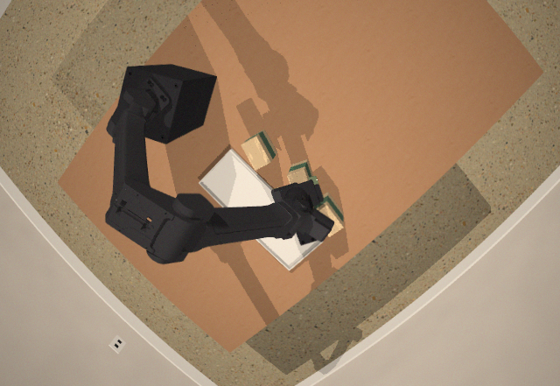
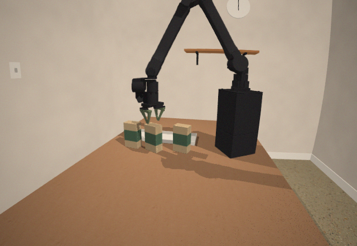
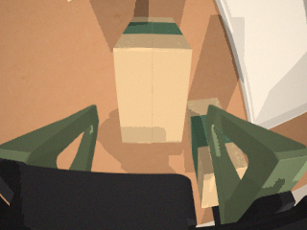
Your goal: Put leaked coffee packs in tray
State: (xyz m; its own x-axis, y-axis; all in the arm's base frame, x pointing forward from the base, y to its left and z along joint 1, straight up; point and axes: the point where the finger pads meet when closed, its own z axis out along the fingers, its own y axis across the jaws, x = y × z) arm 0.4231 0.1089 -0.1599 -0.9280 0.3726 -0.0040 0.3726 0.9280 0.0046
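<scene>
Three tan packs with green bands stand upright. The middle pack (image 1: 297,175) (image 2: 153,138) (image 3: 153,91) is below my gripper (image 2: 153,120) (image 3: 152,112), which is open. Its fingertips are just above the pack's top, one to each side in the wrist view. The pack nearest my base (image 1: 256,151) (image 2: 182,139) (image 3: 199,131) shows partly behind the right finger in the wrist view. The far pack (image 1: 333,217) (image 2: 131,135) is partly under the arm in the top view. The white tray (image 1: 217,178) (image 2: 168,137) (image 3: 273,48) holds nothing in its visible parts.
The tray lies close beside the row of packs, and my forearm (image 1: 244,226) crosses over it. My black base (image 1: 169,101) (image 2: 237,122) stands beyond the near pack. A wooden shelf (image 2: 210,51) hangs on the wall behind.
</scene>
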